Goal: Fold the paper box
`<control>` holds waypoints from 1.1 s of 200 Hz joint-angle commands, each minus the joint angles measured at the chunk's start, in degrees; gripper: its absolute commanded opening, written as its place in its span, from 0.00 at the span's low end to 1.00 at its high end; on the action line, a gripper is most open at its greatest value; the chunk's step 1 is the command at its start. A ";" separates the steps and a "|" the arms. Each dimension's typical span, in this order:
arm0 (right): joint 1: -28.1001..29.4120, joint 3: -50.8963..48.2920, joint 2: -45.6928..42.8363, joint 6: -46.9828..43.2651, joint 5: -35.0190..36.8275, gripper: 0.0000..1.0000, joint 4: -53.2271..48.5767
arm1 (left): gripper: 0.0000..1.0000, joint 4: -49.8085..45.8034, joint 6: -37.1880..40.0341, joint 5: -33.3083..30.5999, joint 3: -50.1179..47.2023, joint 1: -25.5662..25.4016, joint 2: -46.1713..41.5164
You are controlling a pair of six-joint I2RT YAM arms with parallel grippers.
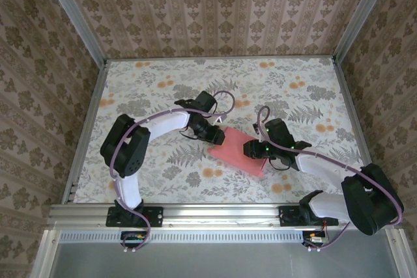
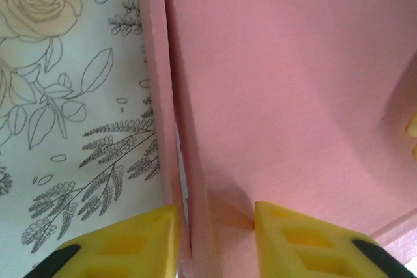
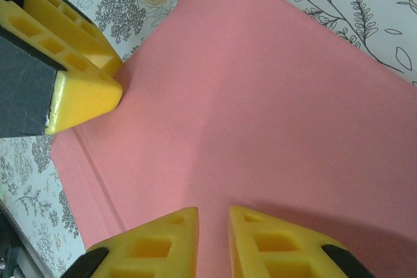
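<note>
While brown damask-papered walls (image 1: 221, 4) close in the floral-printed table (image 1: 156, 89), one flat pink cardboard paper box (image 1: 231, 155) lies mid-table between two grippers. The left gripper (image 2: 215, 226) has its fingers apart, straddling a folded edge. The right gripper (image 3: 214, 216) has its fingers nearly together, tips down on the pink panel.

paper box (image 1: 236, 154) | flat (pink) on table (image 1: 313, 96) | left pincer (image 1: 217, 136), right pincer (image 1: 251, 150) both over it

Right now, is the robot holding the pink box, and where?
Left pincer stands open astride a side fold of the paper box, not gripping it. Right pincer is over the flat pink face; whether it pinches cannot be told.
</note>
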 commanded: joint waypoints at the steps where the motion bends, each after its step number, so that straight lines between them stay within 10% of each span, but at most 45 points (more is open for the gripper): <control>1: 0.41 -0.34 0.42 -0.39 1.07 0.21 0.32 | 0.34 -4.19 0.83 -1.73 1.72 -0.18 -0.37; 148: 2.23 -0.27 3.33 -0.60 3.31 0.21 0.32 | 0.13 -8.39 1.19 1.03 4.17 -1.50 3.47; 220: 3.04 -0.48 3.55 -0.98 8.21 0.21 -1.05 | 0.17 6.39 1.08 2.08 -4.79 -1.40 -6.63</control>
